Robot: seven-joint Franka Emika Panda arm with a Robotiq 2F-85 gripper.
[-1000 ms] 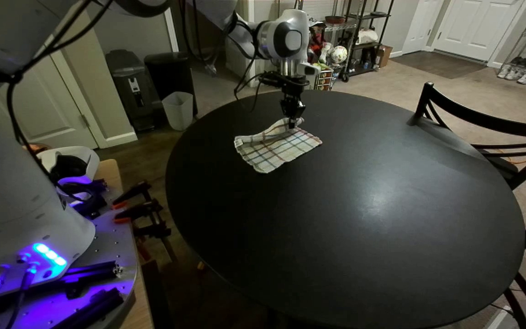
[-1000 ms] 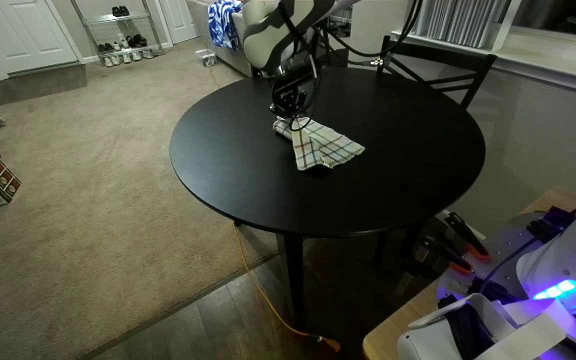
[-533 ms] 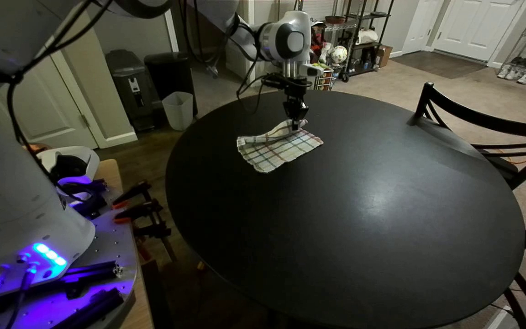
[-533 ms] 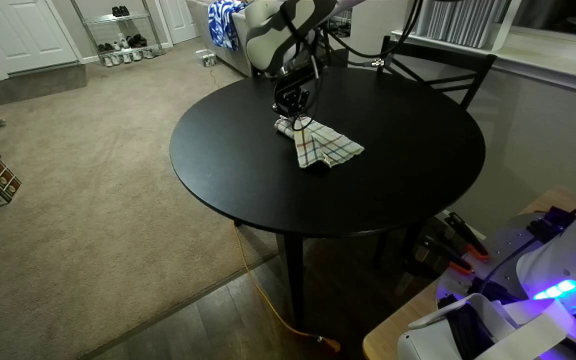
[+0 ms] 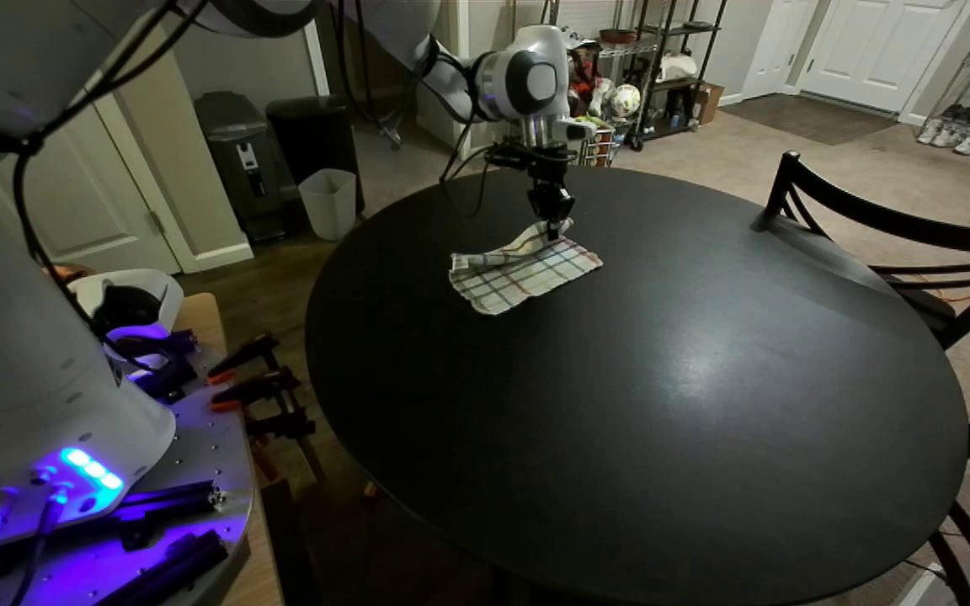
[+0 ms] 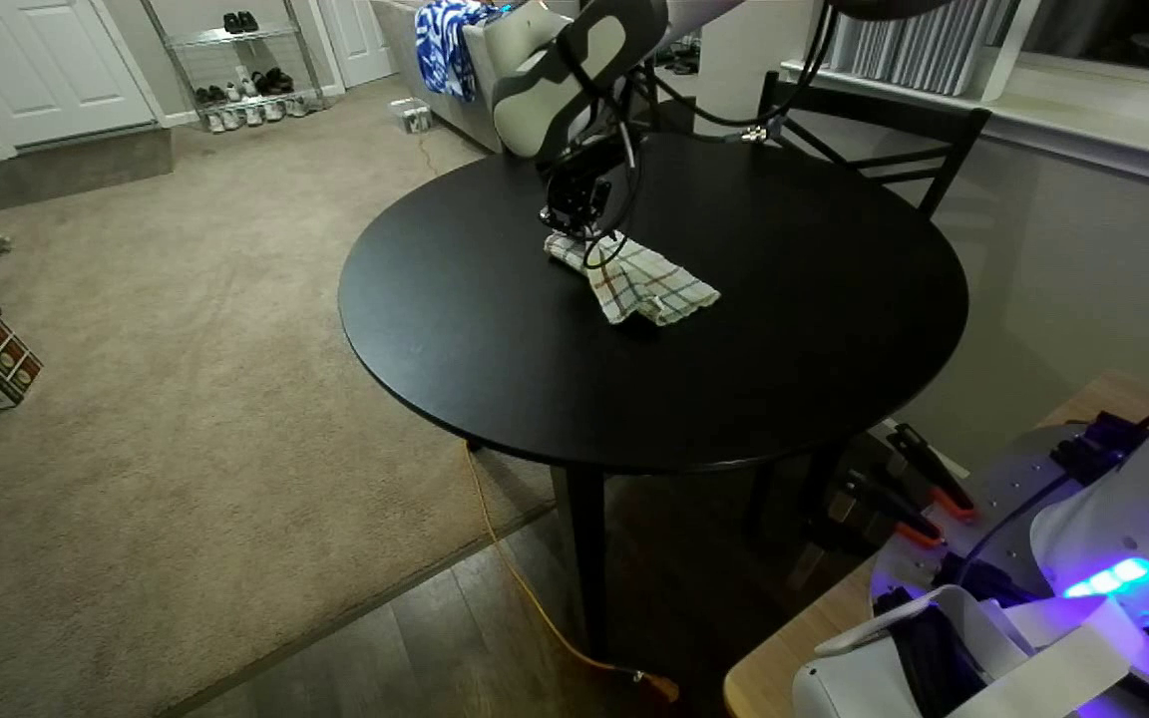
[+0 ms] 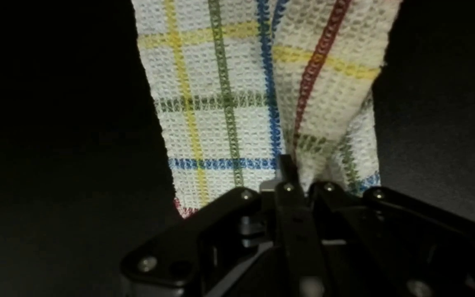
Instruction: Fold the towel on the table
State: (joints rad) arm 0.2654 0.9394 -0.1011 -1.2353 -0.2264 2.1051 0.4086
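We find the gripper (image 5: 553,231) drawn fully together, a gathered bit of the plaid towel (image 7: 245,99) pinched between its fingertips (image 7: 289,169). Only the wrist view lets us read the bumpy weave and the yellow, green, blue and red stripes; there a flap (image 7: 338,88) doubles over the flat part and narrows toward the fingertips. In both exterior views we see the towel on the round black table (image 5: 645,421), with the robot arm (image 5: 527,82) above it. In an exterior view a black cable loop (image 6: 590,266) crosses in front of the towel. Farther out, we spot a pale wastebasket (image 5: 329,206) and a soccer ball (image 5: 625,100) in an exterior view, and a blue-and-white blanket (image 6: 443,50) over a grey sofa (image 6: 476,105) in an exterior view. Both exterior views show a shoe rack (image 6: 233,38).
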